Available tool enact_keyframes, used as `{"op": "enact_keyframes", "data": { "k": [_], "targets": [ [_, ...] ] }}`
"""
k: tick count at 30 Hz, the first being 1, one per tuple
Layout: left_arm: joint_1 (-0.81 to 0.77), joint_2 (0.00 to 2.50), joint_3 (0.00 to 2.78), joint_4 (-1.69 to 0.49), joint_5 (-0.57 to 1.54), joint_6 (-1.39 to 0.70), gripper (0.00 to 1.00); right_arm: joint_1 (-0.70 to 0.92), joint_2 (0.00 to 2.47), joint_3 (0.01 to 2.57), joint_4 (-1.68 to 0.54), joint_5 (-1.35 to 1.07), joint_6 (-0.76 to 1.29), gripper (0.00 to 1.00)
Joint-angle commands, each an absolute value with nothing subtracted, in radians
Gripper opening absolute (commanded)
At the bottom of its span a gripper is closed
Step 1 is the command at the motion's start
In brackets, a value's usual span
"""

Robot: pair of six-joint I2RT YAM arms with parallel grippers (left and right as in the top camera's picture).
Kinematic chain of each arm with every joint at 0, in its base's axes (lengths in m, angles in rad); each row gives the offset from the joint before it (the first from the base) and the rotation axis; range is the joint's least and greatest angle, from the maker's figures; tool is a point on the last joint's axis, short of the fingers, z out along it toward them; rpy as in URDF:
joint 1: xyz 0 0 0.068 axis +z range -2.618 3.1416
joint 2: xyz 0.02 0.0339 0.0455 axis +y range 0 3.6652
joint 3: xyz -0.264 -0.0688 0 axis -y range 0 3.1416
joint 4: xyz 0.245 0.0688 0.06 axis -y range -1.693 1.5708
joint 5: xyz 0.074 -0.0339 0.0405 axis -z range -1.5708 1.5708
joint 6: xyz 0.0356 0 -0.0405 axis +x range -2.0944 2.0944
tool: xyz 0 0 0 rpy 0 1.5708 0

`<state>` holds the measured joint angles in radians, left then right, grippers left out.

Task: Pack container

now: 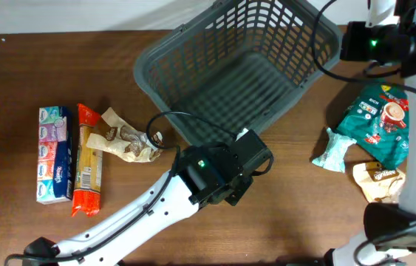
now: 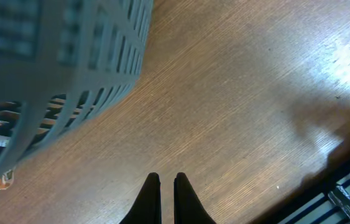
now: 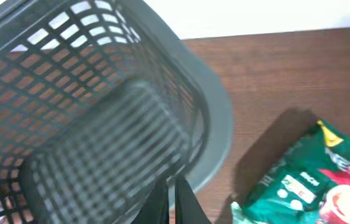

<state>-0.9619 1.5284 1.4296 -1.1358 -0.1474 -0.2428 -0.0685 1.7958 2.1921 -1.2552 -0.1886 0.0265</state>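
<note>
brown wood-grain counter (image 1: 296, 214). dark grey plastic container (image 1: 193, 81), rectangular, lattice-slotted walls, thick rim, at far centre. glossy green foil packet (image 1: 385, 122), lettering starts "nes", red cup picture, right of container. tissue multipack (image 1: 52, 154), blue and pink, print too small to read, far left. orange pasta packet (image 1: 88, 159) beside it. left tool (image 2: 166, 177), black, narrow, gripping nothing, just off container's near corner. right tool (image 3: 173, 183), narrow, gripping nothing, over container's right rim.

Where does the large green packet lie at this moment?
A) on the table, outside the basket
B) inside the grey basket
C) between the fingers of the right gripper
A: the green packet lies on the table, outside the empty container.
</note>
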Motion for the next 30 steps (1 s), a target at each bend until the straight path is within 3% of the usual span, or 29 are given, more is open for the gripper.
{"op": "enact_keyframes", "data": {
  "k": [1,23,30],
  "targets": [
    [-0.961,1.541,1.436,-1.134,-0.162,-0.230,0.02,-0.049,1.853,2.205,-1.275,-0.236,0.014,0.03],
    [-0.953,1.541,1.436,-1.150,-0.318,-0.229,0.02,0.000,1.920,2.205,-1.504,-0.187,-0.030,0.04],
    [-0.828,1.541,1.436,-1.156,-0.364,-0.174,0.02,0.000,1.920,2.205,-1.595,-0.187,-0.030,0.04]
  ]
}}
